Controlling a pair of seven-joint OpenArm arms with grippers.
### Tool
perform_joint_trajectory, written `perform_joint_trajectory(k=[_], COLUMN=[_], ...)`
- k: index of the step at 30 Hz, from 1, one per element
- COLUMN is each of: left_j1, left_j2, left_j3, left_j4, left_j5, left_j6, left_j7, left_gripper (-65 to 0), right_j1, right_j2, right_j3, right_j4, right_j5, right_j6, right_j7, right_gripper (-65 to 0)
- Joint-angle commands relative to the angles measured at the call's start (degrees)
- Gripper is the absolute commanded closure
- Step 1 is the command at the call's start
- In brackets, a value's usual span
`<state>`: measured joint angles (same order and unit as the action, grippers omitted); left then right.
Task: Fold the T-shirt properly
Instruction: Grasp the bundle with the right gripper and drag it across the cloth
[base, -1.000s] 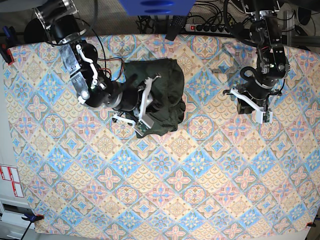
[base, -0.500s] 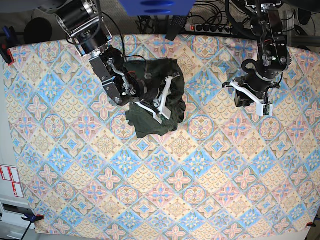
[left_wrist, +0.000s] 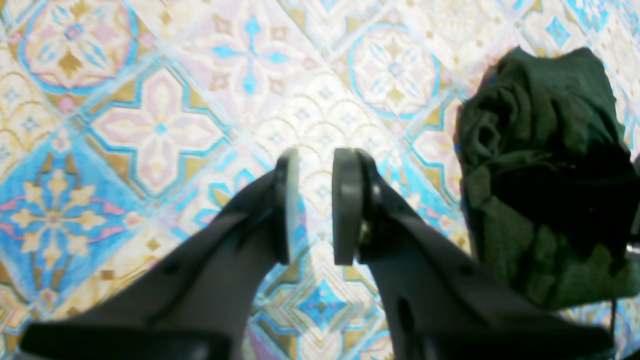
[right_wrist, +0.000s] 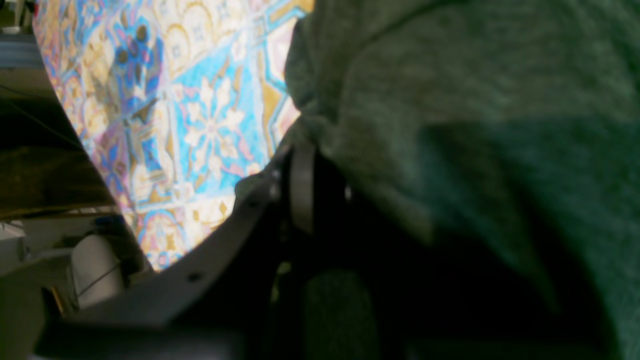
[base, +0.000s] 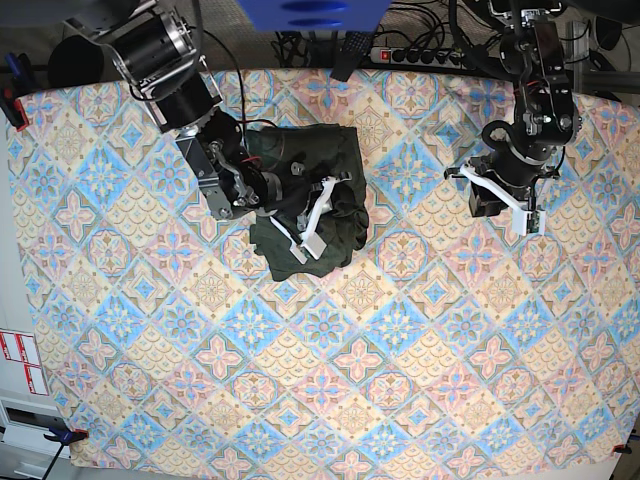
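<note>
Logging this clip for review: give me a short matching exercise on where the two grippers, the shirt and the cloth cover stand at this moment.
Column one:
1. left gripper
2. right gripper
3. T-shirt
4. patterned tablecloth

Column two:
A. bunched in a dark green heap
B. over bare cloth, nothing between its fingers
C. spread flat under everything
D. down on the green fabric

Pairs: 1-B, 2-D, 3-A, 4-C
</note>
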<state>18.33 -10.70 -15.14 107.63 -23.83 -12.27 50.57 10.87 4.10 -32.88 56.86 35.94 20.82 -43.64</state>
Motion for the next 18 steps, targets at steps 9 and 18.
perform_joint_trajectory(k=[9,18], left_j1=[-0.26,-0.26], left_j2=[-0.51,-0.51], left_j3=[-0.12,-0.12], left_j4=[1.07,1.07], left_j5=[-0.47,-0.47], left_j6=[-0.34,-0.34], left_j7=[-1.03,-1.03], left_gripper=[-10.9,-10.9], right_j1=[-0.28,-0.46], right_j2=[1.84,5.88], right_j3=[2.16,8.49], right_j4=[-0.90,-0.82], right_j5=[-17.17,-17.17], right_j6=[-3.81,-3.81], right_j7=[-2.56,-2.65], right_gripper=[-7.8,-7.8])
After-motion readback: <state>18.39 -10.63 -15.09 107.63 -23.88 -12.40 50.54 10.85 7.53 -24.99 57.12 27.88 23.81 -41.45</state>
